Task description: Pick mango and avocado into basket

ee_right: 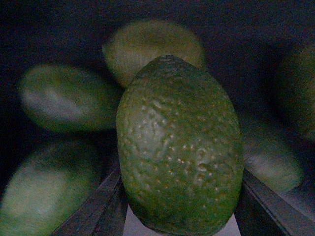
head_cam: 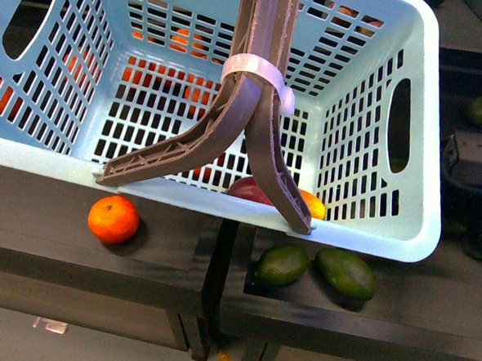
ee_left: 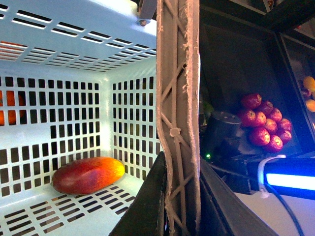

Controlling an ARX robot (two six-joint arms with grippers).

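**Step in hand:** transfer of the second fruit. The mango (ee_left: 88, 174) is lying on the floor of the basket (head_cam: 360, 241), by its near wall. The basket is carried by the left gripper (ee_left: 179, 214), whose jaws are clamped on the brown handles (head_cam: 262, 34); these are bound by a white tie (head_cam: 252, 69). The avocado (ee_right: 179, 147) is seated between the jaws of the right gripper (ee_right: 179, 219), which are closed against both its sides. Other avocados (ee_right: 64, 98) are seen just behind it. Whether it is lifted clear cannot be told.

**Next move (judged):** the avocado is to be raised over the basket rim and released beside the mango, with the handles avoided.

**Markings:** no brand, label or writing can be read.
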